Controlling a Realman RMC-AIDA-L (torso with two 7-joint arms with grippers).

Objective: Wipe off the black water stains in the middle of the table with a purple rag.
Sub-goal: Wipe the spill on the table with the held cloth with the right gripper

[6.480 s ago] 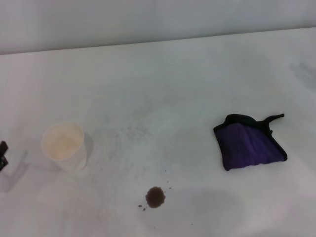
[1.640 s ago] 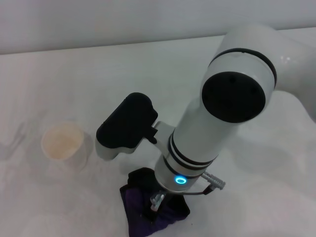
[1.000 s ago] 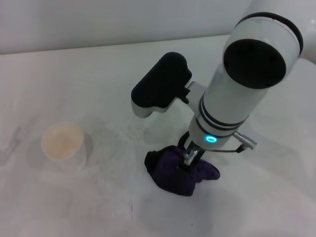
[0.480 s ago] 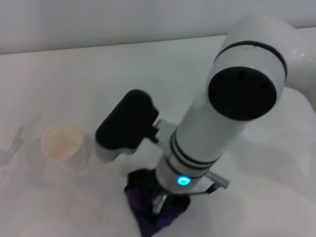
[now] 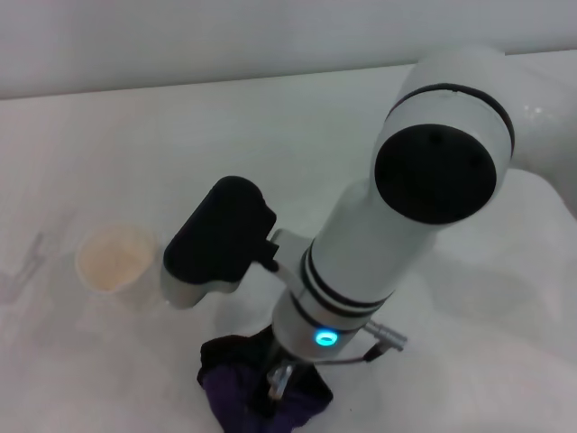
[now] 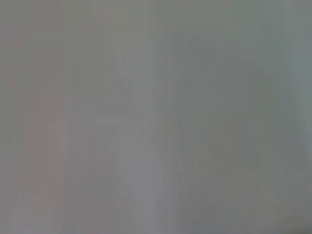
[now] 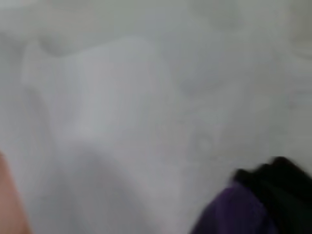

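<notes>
Big white robot arm pushing a purple rag down on the table

The wide white table point(image 5: 135, 144) holds the right gripper point(image 5: 279, 383), pinching the bunched soft purple rag point(image 5: 239, 397) at the near edge. A white paper cup point(image 5: 113, 262) stands well left. The stain is hidden.

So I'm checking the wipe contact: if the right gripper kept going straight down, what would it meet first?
The purple rag, bunched right under the right gripper; the table lies beneath it. The gripper is already in contact with the rag.
</notes>
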